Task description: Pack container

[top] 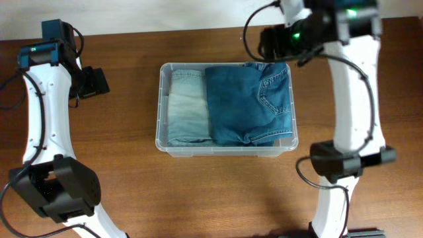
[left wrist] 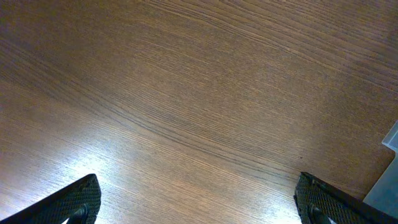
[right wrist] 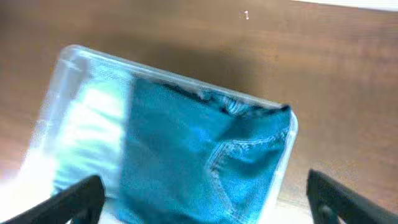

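The clear plastic container stands in the middle of the wooden table. It holds folded dark blue jeans on the right and folded pale blue jeans on the left. The right wrist view shows the container from above with the dark jeans and the pale jeans. My right gripper is open and empty, high above the container's far right part. My left gripper is open and empty over bare table at the far left.
The container's corner shows at the right edge of the left wrist view. The arm bases stand at the front left and front right. A pale wall runs along the table's far edge.
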Available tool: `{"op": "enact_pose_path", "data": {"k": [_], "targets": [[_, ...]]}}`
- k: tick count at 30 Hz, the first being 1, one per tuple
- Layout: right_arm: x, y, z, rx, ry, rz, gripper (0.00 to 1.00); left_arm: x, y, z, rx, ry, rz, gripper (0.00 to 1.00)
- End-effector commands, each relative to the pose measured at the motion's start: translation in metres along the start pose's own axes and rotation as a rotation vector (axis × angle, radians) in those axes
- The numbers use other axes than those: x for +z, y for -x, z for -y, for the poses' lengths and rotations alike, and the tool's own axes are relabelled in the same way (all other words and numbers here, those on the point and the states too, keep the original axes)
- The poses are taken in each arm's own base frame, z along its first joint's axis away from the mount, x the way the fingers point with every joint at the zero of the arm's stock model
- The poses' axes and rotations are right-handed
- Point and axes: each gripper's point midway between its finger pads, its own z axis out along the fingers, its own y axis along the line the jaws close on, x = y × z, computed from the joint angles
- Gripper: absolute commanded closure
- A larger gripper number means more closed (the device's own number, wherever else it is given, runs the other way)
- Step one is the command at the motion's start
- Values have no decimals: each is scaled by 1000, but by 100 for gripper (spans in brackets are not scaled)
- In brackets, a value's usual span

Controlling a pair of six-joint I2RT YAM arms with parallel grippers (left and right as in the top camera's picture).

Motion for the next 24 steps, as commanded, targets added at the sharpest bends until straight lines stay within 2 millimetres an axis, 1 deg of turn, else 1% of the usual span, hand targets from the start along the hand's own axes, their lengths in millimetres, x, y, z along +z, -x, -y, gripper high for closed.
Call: {"op": "enact_pose_path", "data": {"k": [1, 8, 10, 13, 14, 17, 19, 21, 24], "targets": [[-62, 4, -25, 33, 82, 137, 0, -13, 4, -3, -3, 1, 37, 1], [-141, -9, -55, -20, 159, 293, 1, -13, 4, -3, -3, 1, 37, 0], [-167, -16, -66, -42, 193, 344, 1, -13, 4, -3, -3, 1, 37, 1], [-196, -28, -83, -75, 255, 398, 1, -13, 4, -3, -3, 1, 37, 1], [-205, -31, -85, -83, 256, 418, 1, -13, 4, -3, -3, 1, 37, 1], [-223, -39, -89, -96, 256, 456, 2, -13, 4, -2, -3, 1, 38, 1], [-229, -42, -90, -101, 256, 470, 1, -13, 4, -3, -3, 1, 37, 0], [-233, -44, -90, -105, 252, 480, 1, -13, 4, -3, -3, 1, 37, 1], [-233, -43, -85, -100, 219, 487, 1, -13, 4, -3, -3, 1, 37, 0]]}}
